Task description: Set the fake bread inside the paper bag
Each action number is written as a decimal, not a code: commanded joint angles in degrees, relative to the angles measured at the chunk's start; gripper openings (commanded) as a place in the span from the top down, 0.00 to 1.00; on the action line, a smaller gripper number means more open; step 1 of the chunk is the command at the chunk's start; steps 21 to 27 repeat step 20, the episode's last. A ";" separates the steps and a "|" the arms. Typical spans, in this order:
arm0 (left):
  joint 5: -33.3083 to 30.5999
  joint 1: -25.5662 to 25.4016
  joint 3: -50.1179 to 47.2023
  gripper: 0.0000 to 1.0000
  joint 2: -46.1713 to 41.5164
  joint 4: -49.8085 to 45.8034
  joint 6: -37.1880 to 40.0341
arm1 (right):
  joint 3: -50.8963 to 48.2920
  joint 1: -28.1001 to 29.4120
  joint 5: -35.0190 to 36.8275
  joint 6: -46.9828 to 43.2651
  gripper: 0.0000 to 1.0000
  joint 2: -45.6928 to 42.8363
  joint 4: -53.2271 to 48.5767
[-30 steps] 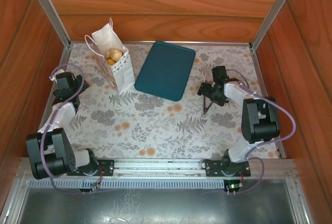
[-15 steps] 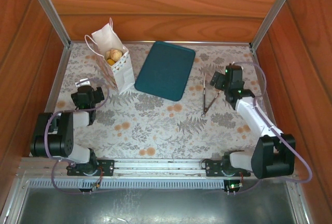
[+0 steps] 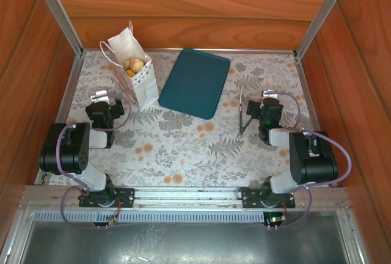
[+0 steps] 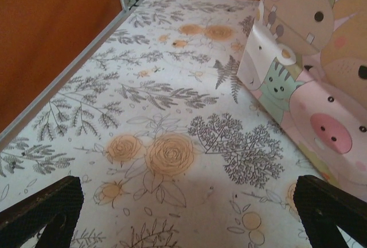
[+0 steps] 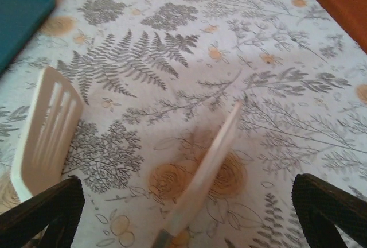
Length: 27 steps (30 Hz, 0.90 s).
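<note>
L hand (image 3: 101,97) & R hand (image 3: 267,98) both spread wide, gripping nothing, low over the floral table (image 3: 183,148). White tongs (image 5: 49,127) lie flat on the table right by R hand. Farther back: teal tray (image 3: 194,82) mid-table, paper bag (image 3: 142,87) upright far left w/ fake bread (image 3: 133,65) inside.

The tabletop (image 3: 183,148) is white with grey ferns and orange roses. Right of the left jaws, the paper bag (image 4: 304,76) shows pastel cartoon animals. Ahead of the right jaws, the tongs (image 5: 46,133) are cream.
</note>
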 commanded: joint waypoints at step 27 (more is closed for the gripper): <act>-0.62 -0.30 1.15 0.00 -0.22 -0.63 0.49 | 0.13 -3.25 -7.81 -0.65 0.00 0.85 4.82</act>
